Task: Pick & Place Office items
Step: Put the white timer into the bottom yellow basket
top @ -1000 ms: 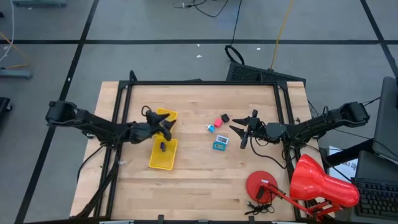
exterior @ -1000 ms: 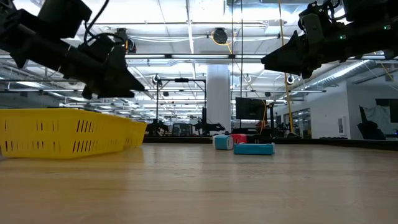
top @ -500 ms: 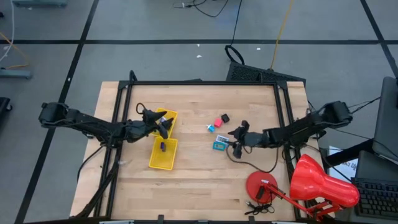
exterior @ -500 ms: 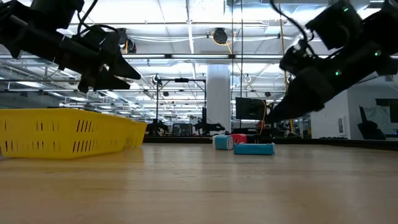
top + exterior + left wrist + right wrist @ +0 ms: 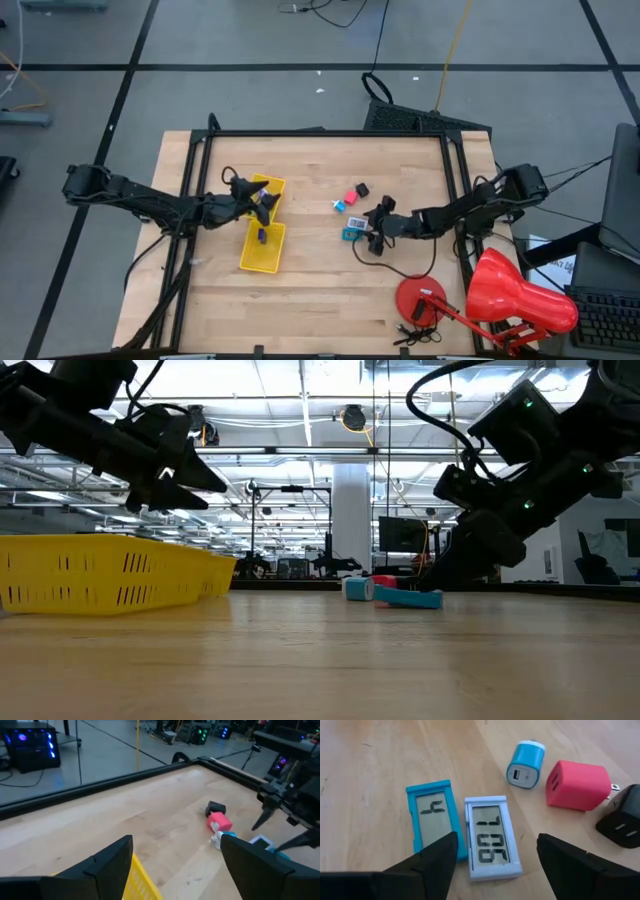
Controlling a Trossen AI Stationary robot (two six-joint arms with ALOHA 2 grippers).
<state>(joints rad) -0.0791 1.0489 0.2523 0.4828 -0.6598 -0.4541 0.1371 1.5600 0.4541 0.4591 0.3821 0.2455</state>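
Observation:
Near the table's middle lie a teal display piece (image 5: 434, 817), a white one (image 5: 490, 840), a blue-and-white charger (image 5: 525, 765), a pink-red charger (image 5: 577, 785) and a black one (image 5: 625, 820), each resting flat on the wood. My right gripper (image 5: 364, 231) hangs open just over the near ends of the two display pieces, slanting down from the table's right. My left gripper (image 5: 266, 201) stays open and empty above the far end of the yellow tray (image 5: 250, 262). A small purple piece (image 5: 261, 236) lies inside the tray.
A large red desk lamp (image 5: 505, 298) with its round base (image 5: 420, 297) fills the near right corner. A black frame (image 5: 325, 133) runs along the table's far and side edges. Bare wood lies between the tray and the items.
My right gripper has dropped toward the table, tipping its fingers downward, and now sits just over the teal and white display pieces. The items on the table have kept their places.

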